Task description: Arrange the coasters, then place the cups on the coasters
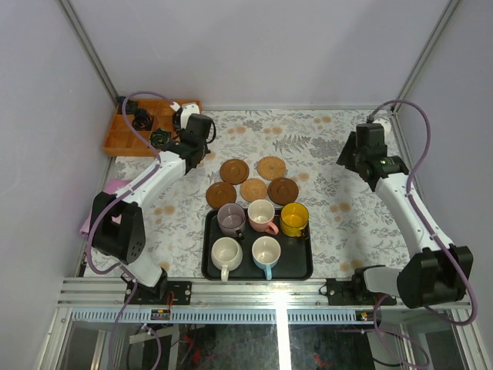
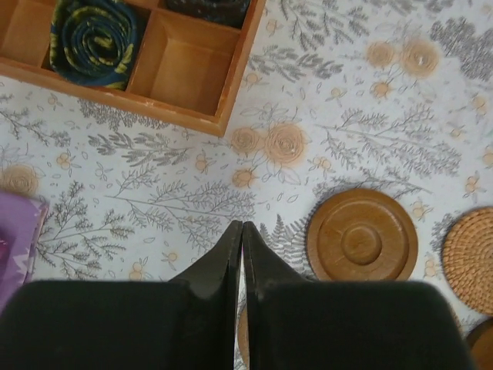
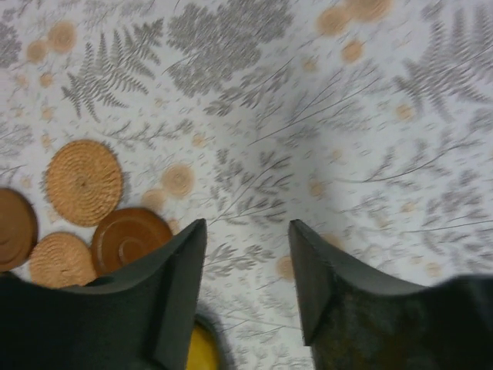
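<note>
A floral-patterned tablecloth (image 1: 347, 216) is spread out, enclosed by pale walls (image 1: 254, 46) on three sides. Open cloth is left to the right of the black tray (image 1: 299, 258) and beyond the coasters. The far left corner is taken up by a compartmented wooden box (image 1: 123, 139), and a purple item (image 1: 108, 193) is seen at the left edge. The five cups (image 1: 262, 216) are held in the tray at the near edge, with the five coasters (image 1: 253, 190) clustered just beyond it. The left gripper (image 2: 243, 230) is pressed together and empty, with a ringed coaster (image 2: 362, 235) lying just to its right, apart from it. The right gripper (image 3: 246, 231) is spread with nothing between its jaws, and the coasters are seen off to its left.
</note>
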Controlling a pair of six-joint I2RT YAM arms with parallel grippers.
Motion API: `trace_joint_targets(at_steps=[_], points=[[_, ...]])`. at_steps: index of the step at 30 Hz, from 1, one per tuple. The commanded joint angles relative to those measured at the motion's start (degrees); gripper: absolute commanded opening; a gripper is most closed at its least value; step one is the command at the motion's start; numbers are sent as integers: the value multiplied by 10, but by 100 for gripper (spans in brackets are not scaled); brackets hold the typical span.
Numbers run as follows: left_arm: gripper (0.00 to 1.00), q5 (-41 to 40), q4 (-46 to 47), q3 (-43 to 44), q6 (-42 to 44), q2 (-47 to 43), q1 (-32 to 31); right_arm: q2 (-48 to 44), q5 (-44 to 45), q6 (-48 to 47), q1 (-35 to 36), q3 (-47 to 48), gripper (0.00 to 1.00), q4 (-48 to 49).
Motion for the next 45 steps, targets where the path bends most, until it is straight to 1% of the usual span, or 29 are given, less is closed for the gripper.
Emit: trace_joint_targets(at_steps=[1, 2, 3, 5, 6, 9, 15, 23, 29, 32, 40, 45], points=[[0, 17, 12, -34, 51, 2, -1, 35, -57, 42, 44, -12, 38, 43], [0, 30, 15, -51, 47, -6, -1, 52, -62, 39, 55, -3, 26, 36], [0, 46, 21, -68, 45, -16, -1, 71, -62, 35, 67, 15, 17, 23], [0, 76, 29, -96, 39, -33, -1, 107, -49, 25, 95, 59, 4, -8], [0, 86, 29, -106, 36, -39, -1, 120, -44, 22, 106, 72, 1, -17], [0, 109, 25, -124, 23, -43, -2, 137, -52, 24, 127, 72, 0, 4], [0, 141, 18, -138, 7, -24, -4, 174, -123, 37, 132, 66, 0, 44], [0, 185, 36, -141, -12, 33, -23, 284, -182, 4, 136, 111, 0, 14], [0, 198, 48, -131, -20, 68, -45, 317, -202, -7, 137, 121, 0, 16], [0, 205, 52, -129, -22, 81, -49, 331, -227, -7, 137, 130, 0, 18], [0, 185, 44, -136, -43, 106, -49, 378, -281, -9, 139, 151, 0, 12], [0, 148, 21, -124, -62, 128, -49, 394, -294, -14, 142, 149, 0, 1]])
